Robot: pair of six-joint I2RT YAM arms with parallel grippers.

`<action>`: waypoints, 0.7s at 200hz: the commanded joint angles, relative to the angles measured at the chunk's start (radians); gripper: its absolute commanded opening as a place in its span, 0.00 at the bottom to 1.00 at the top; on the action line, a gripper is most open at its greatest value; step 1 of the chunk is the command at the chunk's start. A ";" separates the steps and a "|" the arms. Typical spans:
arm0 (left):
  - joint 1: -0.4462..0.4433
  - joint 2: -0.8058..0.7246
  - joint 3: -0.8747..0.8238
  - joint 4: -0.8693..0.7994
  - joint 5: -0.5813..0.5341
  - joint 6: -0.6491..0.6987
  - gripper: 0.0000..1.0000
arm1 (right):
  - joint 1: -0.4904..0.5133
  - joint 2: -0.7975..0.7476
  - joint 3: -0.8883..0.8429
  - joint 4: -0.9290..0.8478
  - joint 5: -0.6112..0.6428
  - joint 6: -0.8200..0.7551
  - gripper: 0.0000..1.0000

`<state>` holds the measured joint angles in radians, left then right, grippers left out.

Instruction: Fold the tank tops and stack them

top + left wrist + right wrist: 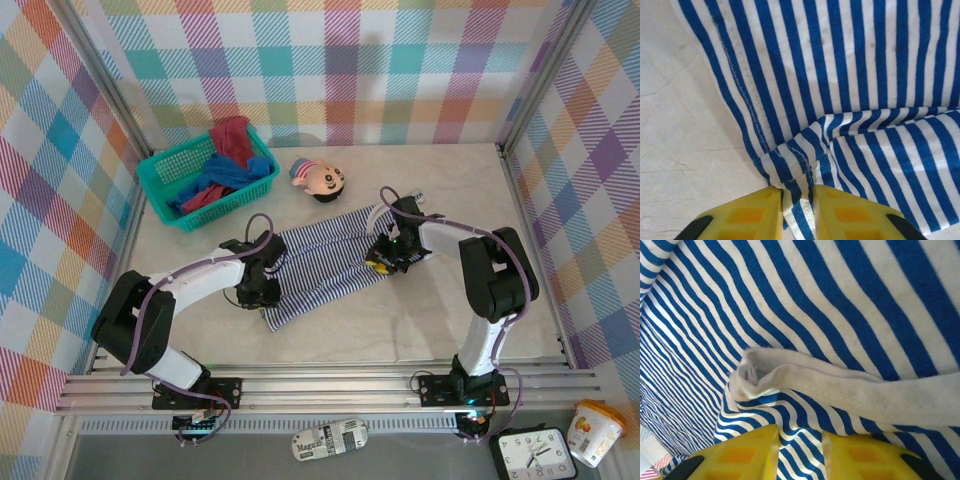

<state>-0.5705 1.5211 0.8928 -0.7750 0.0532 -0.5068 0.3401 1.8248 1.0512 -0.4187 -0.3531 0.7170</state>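
- We see the navy-and-white thin-striped cloth tank top (325, 265) lying spread on the pale tabletop (420, 320). It runs diagonally between the 2 arms, from near left to far right.
- The yellow left fingers (747, 215) sit at the top's near-left end. They are closing around a bunched fold of striped cloth, just beside a stitched edge, and the fabric fills the narrow gap between them.
- The yellow right fingers (740, 455) sit at the top's far-right end. They are still part open around striped cloth, and a white trim band curls across the fabric just above them.
- Around both grippers the cloth wrinkles, while the middle of the top lies mostly flat.
- The teal plastic mesh basket (158, 192) stands at the far left of the tabletop, well apart from the striped top.
- Inside it we see the solid bright blue cloth tank top (215, 185) crumpled, and the dark red cloth tank top (232, 138) draped over the far rim.
- The small big-headed doll (318, 180) lies just right of the basket, near the striped top's far edge but not touching it.
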 commanded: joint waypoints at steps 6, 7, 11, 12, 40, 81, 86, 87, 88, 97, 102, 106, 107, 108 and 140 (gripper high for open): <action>0.014 0.013 0.007 0.008 0.022 0.001 0.17 | -0.001 0.039 -0.006 -0.012 0.016 -0.010 0.30; 0.015 0.013 0.006 0.008 0.022 0.002 0.17 | 0.000 0.040 -0.006 -0.012 0.016 -0.010 0.30; 0.016 0.012 0.005 0.007 0.022 0.002 0.16 | 0.000 0.040 -0.007 -0.010 0.017 -0.011 0.29; 0.016 0.012 0.005 0.007 0.022 0.003 0.15 | 0.000 0.040 -0.007 -0.010 0.017 -0.010 0.29; 0.024 -0.024 0.015 0.000 0.035 -0.007 0.07 | 0.000 0.040 -0.016 -0.009 0.017 -0.010 0.29; 0.061 -0.068 0.028 0.018 0.080 -0.043 0.00 | 0.000 0.053 -0.019 -0.011 0.034 -0.008 0.27; 0.072 -0.075 0.025 0.022 0.090 -0.050 0.00 | 0.000 0.055 -0.019 -0.012 0.038 -0.008 0.27; 0.075 -0.077 0.024 0.023 0.092 -0.051 0.00 | 0.000 0.056 -0.018 -0.012 0.038 -0.008 0.27; 0.077 -0.078 0.024 0.025 0.095 -0.053 0.00 | 0.000 0.057 -0.018 -0.013 0.038 -0.008 0.27; 0.103 -0.094 0.016 0.036 0.116 -0.067 0.00 | 0.000 0.062 -0.018 -0.015 0.045 -0.008 0.27; 0.119 -0.101 0.011 0.042 0.126 -0.073 0.00 | 0.000 0.062 -0.018 -0.015 0.049 -0.010 0.27; 0.132 -0.108 0.010 0.045 0.137 -0.077 0.00 | -0.001 0.063 -0.019 -0.017 0.051 -0.010 0.27; 0.135 -0.109 0.009 0.046 0.138 -0.077 0.00 | -0.001 0.063 -0.019 -0.018 0.051 -0.010 0.27; 0.139 -0.110 0.007 0.046 0.142 -0.077 0.00 | 0.000 0.065 -0.019 -0.018 0.051 -0.010 0.27; 0.224 -0.095 0.001 0.070 0.219 -0.090 0.00 | 0.000 0.078 -0.014 -0.023 0.063 -0.021 0.27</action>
<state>-0.3958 1.4273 0.8944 -0.7269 0.1951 -0.5667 0.3397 1.8362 1.0512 -0.4107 -0.3534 0.7166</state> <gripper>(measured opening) 0.050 0.268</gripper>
